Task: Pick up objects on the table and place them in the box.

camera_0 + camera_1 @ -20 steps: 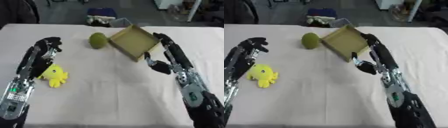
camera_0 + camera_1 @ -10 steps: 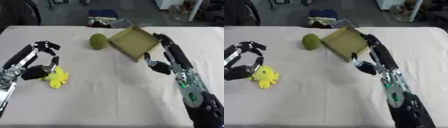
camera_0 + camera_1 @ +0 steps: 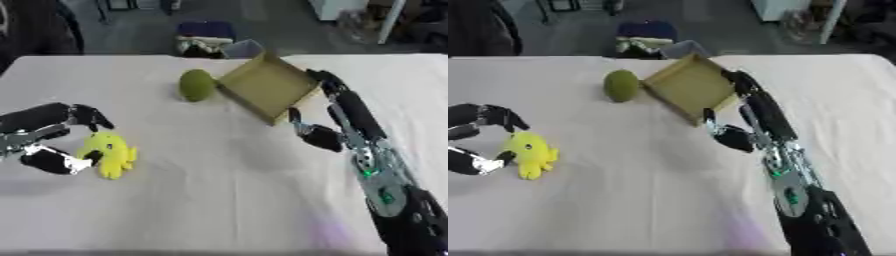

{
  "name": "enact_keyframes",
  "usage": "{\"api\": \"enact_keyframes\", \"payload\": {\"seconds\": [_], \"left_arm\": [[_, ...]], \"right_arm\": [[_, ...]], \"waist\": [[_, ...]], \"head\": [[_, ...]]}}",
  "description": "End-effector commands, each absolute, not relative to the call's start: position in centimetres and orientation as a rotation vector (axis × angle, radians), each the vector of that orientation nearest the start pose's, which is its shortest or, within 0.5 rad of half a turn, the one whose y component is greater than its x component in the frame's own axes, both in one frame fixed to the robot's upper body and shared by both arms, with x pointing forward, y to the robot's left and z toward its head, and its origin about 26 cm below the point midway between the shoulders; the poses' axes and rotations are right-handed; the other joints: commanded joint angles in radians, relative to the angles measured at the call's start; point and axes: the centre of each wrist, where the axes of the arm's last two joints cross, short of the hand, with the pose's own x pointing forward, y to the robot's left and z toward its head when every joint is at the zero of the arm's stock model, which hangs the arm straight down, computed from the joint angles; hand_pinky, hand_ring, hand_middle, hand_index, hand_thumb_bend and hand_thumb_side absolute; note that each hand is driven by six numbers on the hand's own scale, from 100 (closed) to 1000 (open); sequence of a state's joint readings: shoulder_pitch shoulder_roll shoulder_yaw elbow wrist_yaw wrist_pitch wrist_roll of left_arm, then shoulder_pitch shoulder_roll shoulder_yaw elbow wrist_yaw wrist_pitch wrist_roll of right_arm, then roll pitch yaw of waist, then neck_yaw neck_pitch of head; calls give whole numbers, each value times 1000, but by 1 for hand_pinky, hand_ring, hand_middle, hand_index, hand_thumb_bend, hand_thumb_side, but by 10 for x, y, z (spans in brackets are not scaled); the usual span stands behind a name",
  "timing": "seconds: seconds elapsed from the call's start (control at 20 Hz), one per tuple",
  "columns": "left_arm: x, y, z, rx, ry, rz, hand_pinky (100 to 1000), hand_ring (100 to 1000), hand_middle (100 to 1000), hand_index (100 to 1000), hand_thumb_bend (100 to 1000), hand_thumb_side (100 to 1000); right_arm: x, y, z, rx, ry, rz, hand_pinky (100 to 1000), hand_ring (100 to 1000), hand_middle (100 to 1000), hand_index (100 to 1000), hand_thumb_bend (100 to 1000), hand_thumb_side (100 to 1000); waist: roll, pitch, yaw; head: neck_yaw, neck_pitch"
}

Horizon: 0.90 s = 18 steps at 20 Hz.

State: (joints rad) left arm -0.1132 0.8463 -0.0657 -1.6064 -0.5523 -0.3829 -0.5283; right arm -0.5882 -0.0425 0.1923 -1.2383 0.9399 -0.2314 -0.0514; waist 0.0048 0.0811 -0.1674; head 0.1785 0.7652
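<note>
A yellow octopus toy [image 3: 110, 152] lies on the white table at the left. My left hand [image 3: 45, 131] comes in from the left edge, open around it: curved fingers [image 3: 81, 113] sit just above the toy and the thumb [image 3: 61, 161] touches its lower left side. A green round fruit [image 3: 197, 85] rests next to the cardboard box [image 3: 262, 86], which lies flat with its opening facing up. My right hand [image 3: 322, 137] is open above the table, clear of the box: straight fingers [image 3: 334, 94] point toward its right side and the thumb [image 3: 296, 119] toward its near corner.
White cloth [image 3: 219, 200] covers the table. Past the far edge, a dark blue thing with light bags [image 3: 208, 39] sits on the floor. A white cabinet [image 3: 337, 7] stands at the back right.
My left arm has swung out to the left and lower; the hand now brackets the yellow toy from the left. The right hand, box and green fruit have stayed put.
</note>
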Motion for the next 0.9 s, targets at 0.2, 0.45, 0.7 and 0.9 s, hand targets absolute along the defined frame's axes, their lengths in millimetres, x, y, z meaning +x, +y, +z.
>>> {"api": "enact_keyframes", "payload": {"seconds": [0.2,0.45,0.7,0.9], "left_arm": [[315,420,131,616,-1127,-1819,774,739,763,865,195,263],[326,422,118,606,-1087,-1848,772,741,752,862,174,214],[331,423,111,621,-1065,-1880,770,744,756,864,178,159],[334,422,116,667,-1101,-1876,797,780,807,895,253,131]], "right_arm": [[404,-136,90,-642,-2017,1150,865,1000,899,1000,186,435],[404,-135,90,-641,-2016,1150,865,1000,900,1000,189,435],[404,-135,90,-641,-2016,1150,865,1000,900,1000,190,435],[404,-136,89,-645,-2013,1148,865,1000,900,1000,193,434]], "waist": [[3,-10,-5],[1,-10,-10],[2,-10,-11],[1,-10,-9]], "head": [[2,5],[3,5],[5,5],[1,5]]}}
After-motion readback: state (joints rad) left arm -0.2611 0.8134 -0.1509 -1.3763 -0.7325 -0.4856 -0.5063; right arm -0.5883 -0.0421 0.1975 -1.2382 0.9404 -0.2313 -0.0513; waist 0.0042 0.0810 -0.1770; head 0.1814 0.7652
